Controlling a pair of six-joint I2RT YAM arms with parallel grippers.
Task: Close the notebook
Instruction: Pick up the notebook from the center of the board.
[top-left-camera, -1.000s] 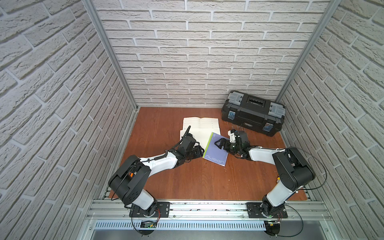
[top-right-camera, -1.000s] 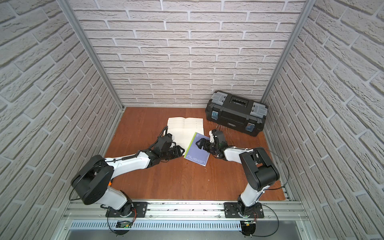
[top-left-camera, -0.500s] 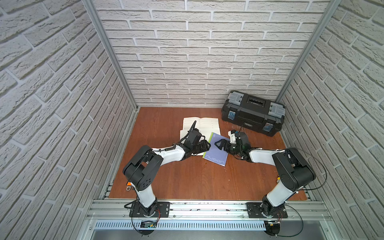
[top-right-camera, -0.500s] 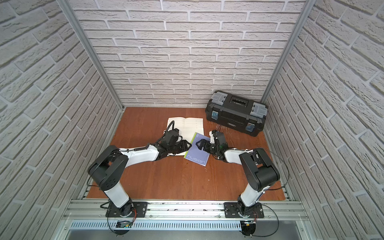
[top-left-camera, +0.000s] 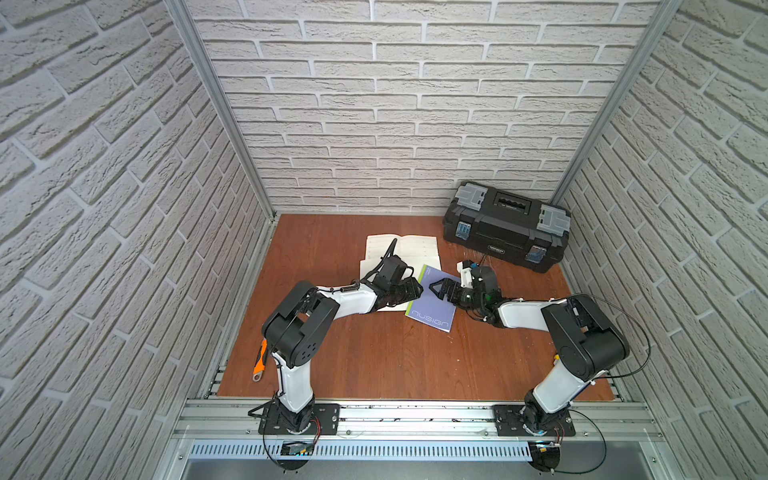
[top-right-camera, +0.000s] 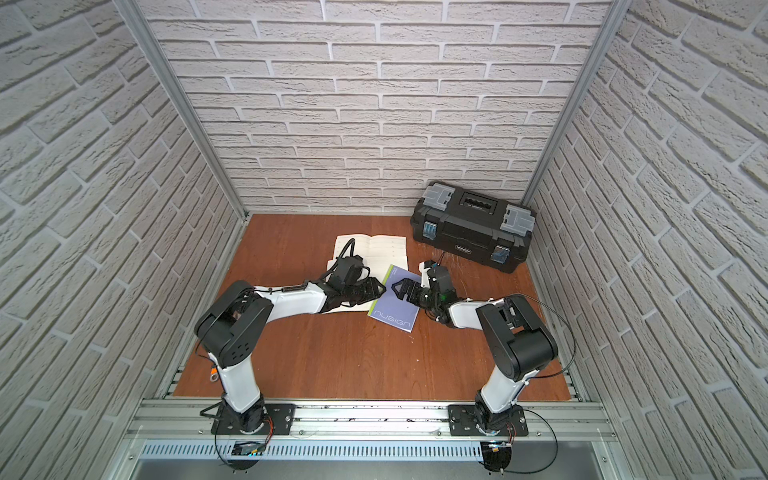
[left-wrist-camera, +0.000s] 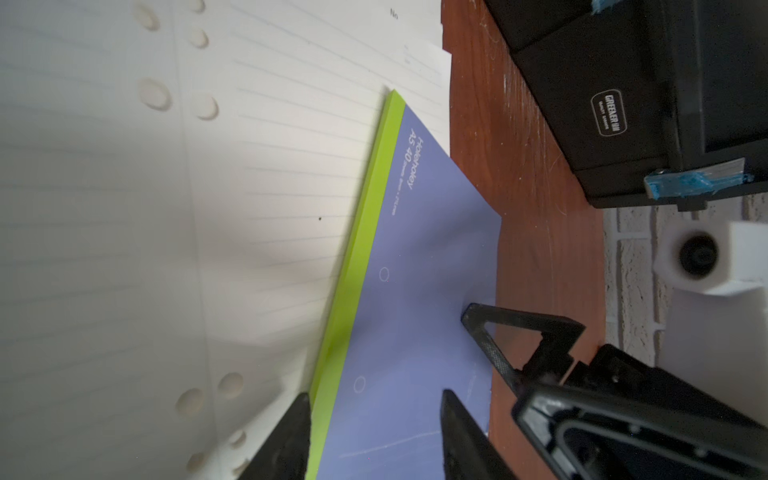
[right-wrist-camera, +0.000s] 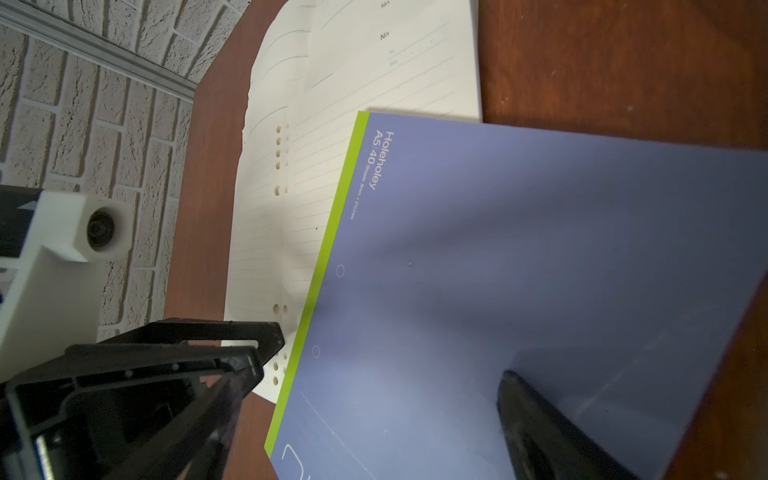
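Note:
The notebook lies open mid-table, its white lined pages (top-left-camera: 415, 249) (top-right-camera: 386, 245) spread flat. Its purple cover (top-left-camera: 432, 307) (top-right-camera: 397, 305) with a green spine strip lies skewed over the right-hand page, one corner on the wood. My left gripper (top-left-camera: 417, 291) (left-wrist-camera: 374, 432) is open; its fingers straddle the green strip, one over the pages (left-wrist-camera: 208, 208) and one over the cover (left-wrist-camera: 415, 270). My right gripper (top-left-camera: 440, 289) (right-wrist-camera: 380, 436) faces it from the other side, open. One of its fingers (right-wrist-camera: 540, 424) rests on the cover (right-wrist-camera: 498, 249).
A black toolbox (top-left-camera: 505, 226) (top-right-camera: 471, 232) stands at the back right, close behind the right gripper. An orange-handled tool (top-left-camera: 259, 359) lies by the left table edge, to the left of the left arm. Brick walls enclose three sides.
The left arm has swung right, bringing its gripper from the left page up to the cover's green edge. The right gripper and the cover have barely moved.

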